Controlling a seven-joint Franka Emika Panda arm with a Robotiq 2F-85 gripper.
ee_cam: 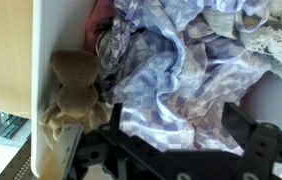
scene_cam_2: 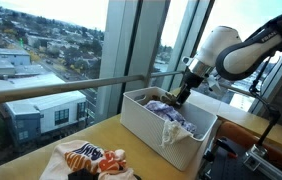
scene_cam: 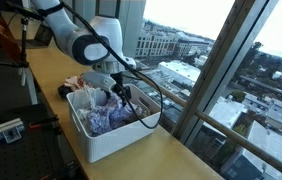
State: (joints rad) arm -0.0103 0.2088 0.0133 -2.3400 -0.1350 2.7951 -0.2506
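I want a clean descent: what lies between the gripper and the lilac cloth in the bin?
Nothing: in the wrist view the open gripper faces the lilac cloth directly; the brown plush toy lies off to one side.

1. We see a wooden tabletop running along the window, beneath the gripper.
2. A white bin stands on it, directly under the gripper.
3. Well apart from the gripper, beyond the bin's far end, an orange-and-white bundle lies on the wood. It may be clothing.
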